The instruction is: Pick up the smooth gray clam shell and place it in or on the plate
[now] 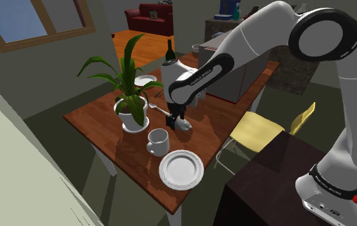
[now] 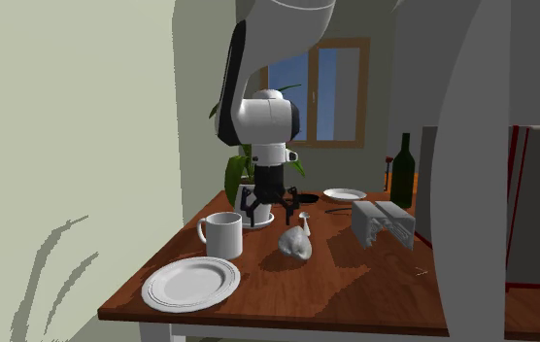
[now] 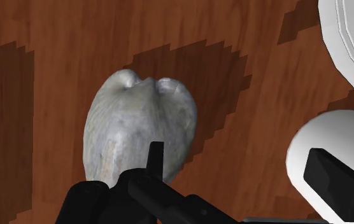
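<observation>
The tool [image 2: 267, 211] is released, its two black fingers spread wide and gripping nothing, and it hangs low over the bench [image 2: 365, 284] just left of the middle of the second exterior view. The gray clam shell [image 2: 295, 241] lies on the wood at the centre of that frame, just below and to the right of the tool. It is not on the plate [image 2: 157, 290], which sits at the lower left of the frame near the bench's front edge. The main risk, as I judge it, is a bad close. In the wrist view the shell sits toward one finger rather than midway between the pair. If the tool drops as it stands, that finger may land on the domed back instead of beside it and shove or tip the shell. The surface looks smooth and rounded, so even a centred pinch may let it squirt out and slide away across the bench. The white mug [image 2: 221, 234] stands close by at the left of the frame, near the way to the plate. The other finger could knock it on the descent, and a low carry toward the plate could clip it.
</observation>
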You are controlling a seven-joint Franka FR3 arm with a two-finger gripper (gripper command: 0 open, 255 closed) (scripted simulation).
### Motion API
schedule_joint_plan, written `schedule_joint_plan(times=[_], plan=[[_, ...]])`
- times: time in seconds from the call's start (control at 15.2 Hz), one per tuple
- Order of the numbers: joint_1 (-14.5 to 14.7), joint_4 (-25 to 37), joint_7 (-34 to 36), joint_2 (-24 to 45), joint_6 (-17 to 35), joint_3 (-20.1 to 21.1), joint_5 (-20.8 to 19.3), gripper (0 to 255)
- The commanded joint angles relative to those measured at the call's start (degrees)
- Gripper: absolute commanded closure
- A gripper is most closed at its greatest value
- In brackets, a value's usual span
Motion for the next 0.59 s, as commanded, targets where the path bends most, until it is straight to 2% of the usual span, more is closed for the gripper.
schedule_joint_plan(times=[0.0, 0.53], plan=[[0.2, -0.1, 0.3, 1.2, 1.2, -0.2, -0.3, 0], [0.3, -0.2, 0.4, 1.9, 2.1, -0.3, -0.5, 0]])
